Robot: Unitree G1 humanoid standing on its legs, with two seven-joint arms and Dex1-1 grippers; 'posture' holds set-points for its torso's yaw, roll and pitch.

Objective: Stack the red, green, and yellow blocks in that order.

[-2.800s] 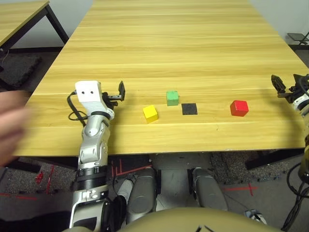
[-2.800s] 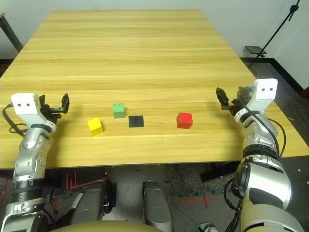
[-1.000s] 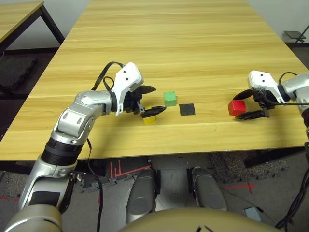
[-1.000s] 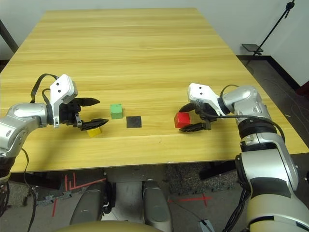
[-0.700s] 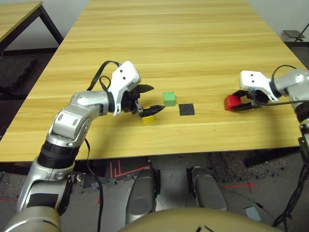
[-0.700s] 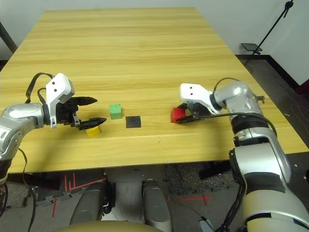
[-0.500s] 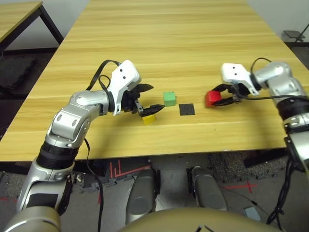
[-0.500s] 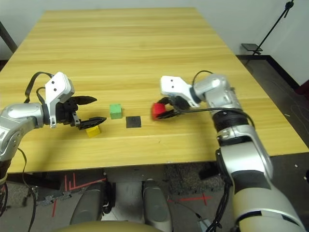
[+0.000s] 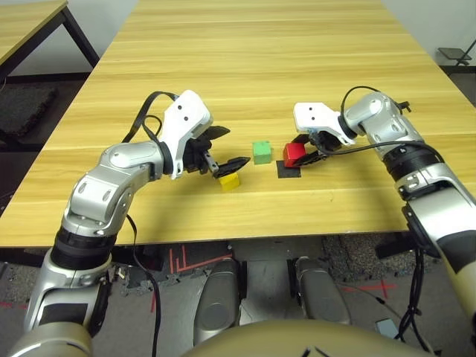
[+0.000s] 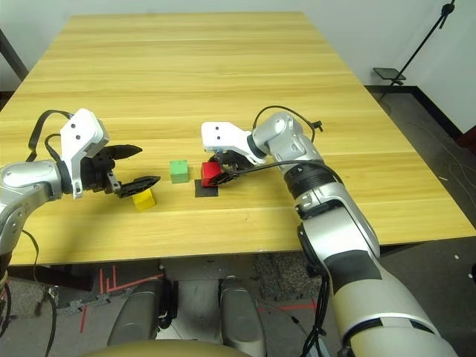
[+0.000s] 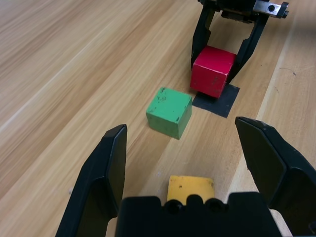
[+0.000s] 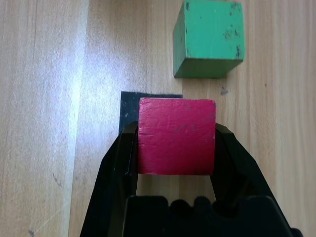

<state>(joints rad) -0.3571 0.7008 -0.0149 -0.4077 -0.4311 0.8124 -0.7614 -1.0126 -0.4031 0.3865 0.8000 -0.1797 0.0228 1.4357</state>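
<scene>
The red block (image 12: 176, 136) is gripped on two sides by my right gripper (image 9: 300, 152), which is shut on it. It hangs low over a flat black square (image 11: 219, 101) in the middle of the table; I cannot tell whether it touches. Just left of it, the green block (image 9: 261, 152) rests on the table. Nearer the front edge and further left lies the yellow block (image 9: 229, 181). My left gripper (image 9: 238, 146) is open, hovering just above and behind the yellow block, with nothing between its fingers.
The wooden table (image 9: 297, 59) stretches wide and bare behind the blocks. Its front edge (image 9: 245, 236) runs close below the yellow block. A second table (image 9: 30, 22) stands beyond the far left corner.
My right gripper closed on the red block at the right side of the table and carried it left to the black square. The left gripper stayed open by the yellow block.
</scene>
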